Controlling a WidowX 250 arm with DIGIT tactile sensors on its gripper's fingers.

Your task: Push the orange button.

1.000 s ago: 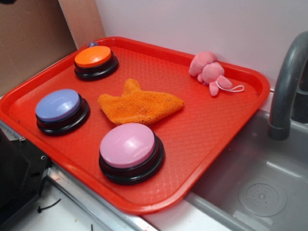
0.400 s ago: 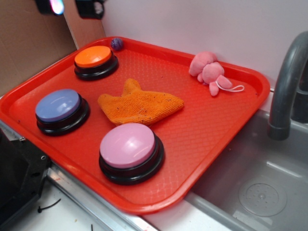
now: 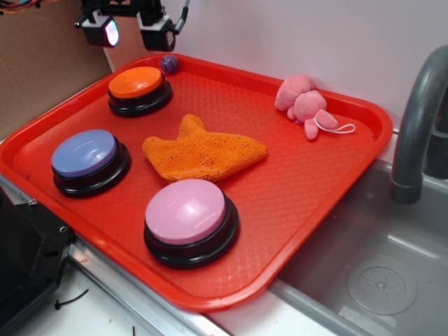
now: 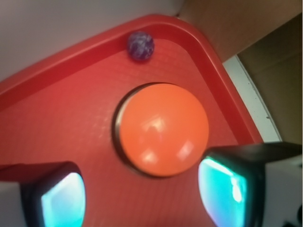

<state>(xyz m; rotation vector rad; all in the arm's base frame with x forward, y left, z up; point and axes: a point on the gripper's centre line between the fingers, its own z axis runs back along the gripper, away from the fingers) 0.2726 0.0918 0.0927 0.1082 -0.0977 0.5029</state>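
The orange button (image 3: 136, 82) (image 4: 163, 128), a glossy orange dome on a black base, stands in the far left corner of the red tray (image 3: 308, 189). My gripper (image 3: 129, 33) hangs in the air above and just behind it, open, with nothing between its fingers. In the wrist view the button fills the middle of the picture, just ahead of the gripper (image 4: 144, 194), whose two glowing pads (image 4: 225, 189) stand wide apart. The gripper is not touching the button.
A small purple ball (image 3: 169, 64) (image 4: 140, 46) lies against the tray's far rim beside the orange button. On the tray too are a blue-topped button (image 3: 85, 154), a pink-topped button (image 3: 186, 212), an orange knitted cloth (image 3: 203, 150) and a pink plush toy (image 3: 302, 103). A sink (image 3: 378, 266) and faucet (image 3: 420, 119) are at the right.
The gripper has come down into the exterior view at the top left, lowering toward the orange button. The small purple ball has rolled to the right along the tray's far rim; nothing else on the tray has moved.
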